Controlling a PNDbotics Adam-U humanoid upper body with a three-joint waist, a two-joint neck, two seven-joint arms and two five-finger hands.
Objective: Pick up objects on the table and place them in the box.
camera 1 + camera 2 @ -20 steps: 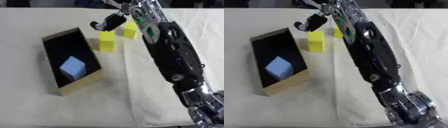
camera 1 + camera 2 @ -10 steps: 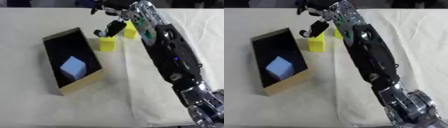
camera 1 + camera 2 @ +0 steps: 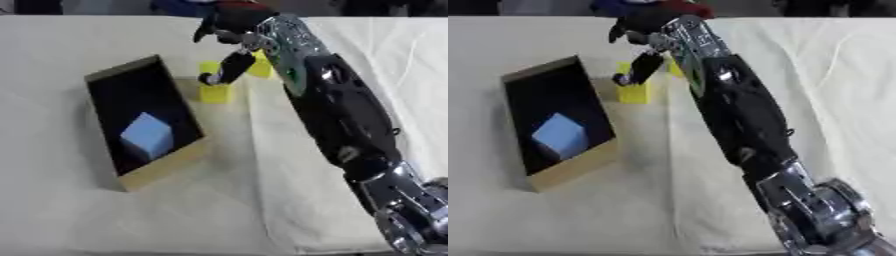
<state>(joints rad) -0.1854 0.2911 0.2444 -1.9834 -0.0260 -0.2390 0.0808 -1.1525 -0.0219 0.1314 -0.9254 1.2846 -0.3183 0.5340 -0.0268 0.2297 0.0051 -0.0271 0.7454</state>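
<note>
Now, left to right –
Box: the open box (image 3: pixel 157 165) sits on the left part of the worktop (image 3: pixel 70 45), dark inside, tan rim; nothing about it has shifted over the last second
Blue block: a pale blue block (image 3: pixel 147 136) already lies on the box floor, so one object looks done
Near yellow block: the yellow block (image 3: pixel 215 91) stands on the worktop just beside the box's far right corner, where it stood a second ago
Robot hand: the right robot hand (image 3: pixel 229 62) has come down from above the block; a second ago it hung clear, now its dark fingers (image 3: pixel 640 69) point left, nearly level, and reach the block's top, curled partway; whether they have closed on it, I cannot tell
Far yellow block: a second yellow block (image 3: pixel 261 65) waits just behind, partly hidden by the arm
Left robot hand: not seen in either view
Meaning: reach appears finished and the grasp is the step in hand; two yellow blocks are still outside the box
</note>
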